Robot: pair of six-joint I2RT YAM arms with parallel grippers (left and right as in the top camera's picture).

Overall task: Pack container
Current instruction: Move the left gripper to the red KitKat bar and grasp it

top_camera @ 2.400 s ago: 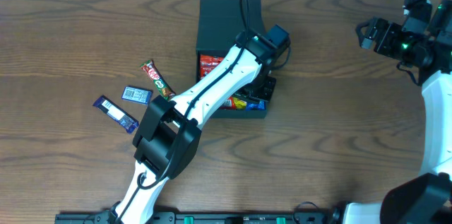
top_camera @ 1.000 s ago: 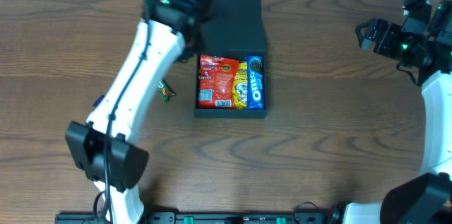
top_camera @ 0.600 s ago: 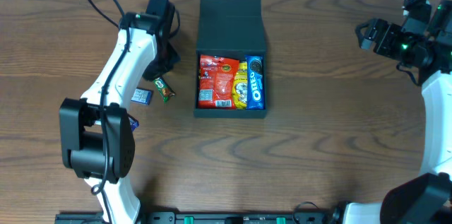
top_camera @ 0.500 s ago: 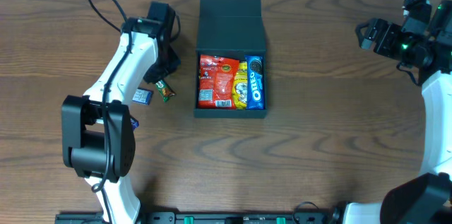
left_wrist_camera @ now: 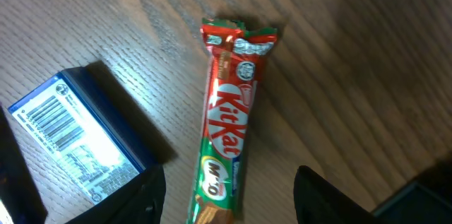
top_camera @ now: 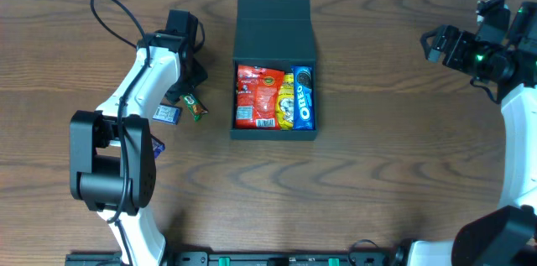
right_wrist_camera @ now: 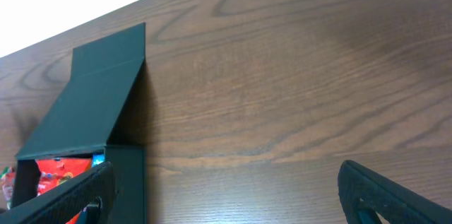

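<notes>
The dark teal container [top_camera: 243, 128] sits mid-table with its lid [top_camera: 274, 23] folded back. It holds a red packet [top_camera: 256, 96], a yellow packet [top_camera: 285, 102] and a blue Oreo pack [top_camera: 303, 96]. Left of it lies a red-and-green KitKat bar [top_camera: 195, 106]. My left gripper [top_camera: 191, 86] hovers over the bar, open. In the left wrist view the KitKat [left_wrist_camera: 229, 118] runs between the two dark fingers [left_wrist_camera: 152, 196] of the left gripper [left_wrist_camera: 229, 203], untouched. My right gripper [top_camera: 436, 44] stands open at the far right, empty [right_wrist_camera: 226, 199], facing the container [right_wrist_camera: 92, 111].
A blue packet with a barcode [top_camera: 167, 114] lies just left of the KitKat, close to my left finger [left_wrist_camera: 78, 136]. Another blue bar [top_camera: 155, 143] shows partly under the left arm. The table's far edge runs behind the lid.
My left arm has swung from the container over to the loose snacks on the left and come down over the KitKat. Its jaws went from shut to open. The right arm stayed put.
</notes>
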